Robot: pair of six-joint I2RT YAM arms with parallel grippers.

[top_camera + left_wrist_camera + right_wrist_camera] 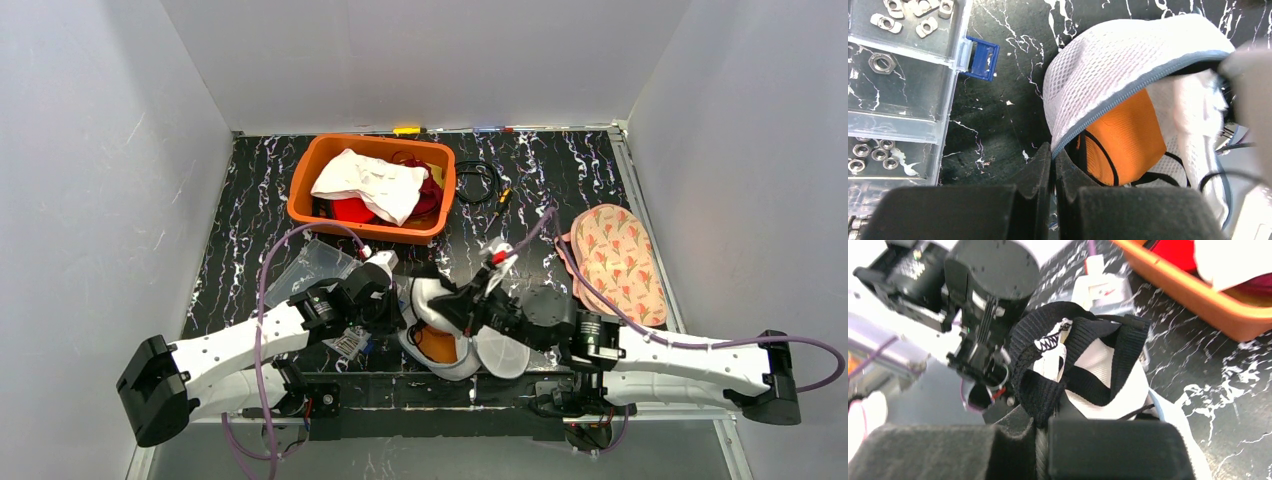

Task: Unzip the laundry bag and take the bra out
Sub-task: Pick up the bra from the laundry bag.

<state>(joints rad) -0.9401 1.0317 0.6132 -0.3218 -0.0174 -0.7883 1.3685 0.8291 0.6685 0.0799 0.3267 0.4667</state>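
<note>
The left pincer (1053,167) is shut on the grey zip edge (1128,92) of the mesh laundry bag (1098,60), lying open on the surface (1003,100), orange bra (1125,135) inside. The right pincer (1040,427) pinches a black band (1040,385), likely the bra's: soft, light, stretchy, best drawn out by that band.

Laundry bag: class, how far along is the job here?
Done: the laundry bag is unzipped, zipper gaping, orange bra cup showing. In hand: left gripper pinches the bag's edge; right gripper pinches a black bra strap. Left: pulling the bra fully clear.
</note>
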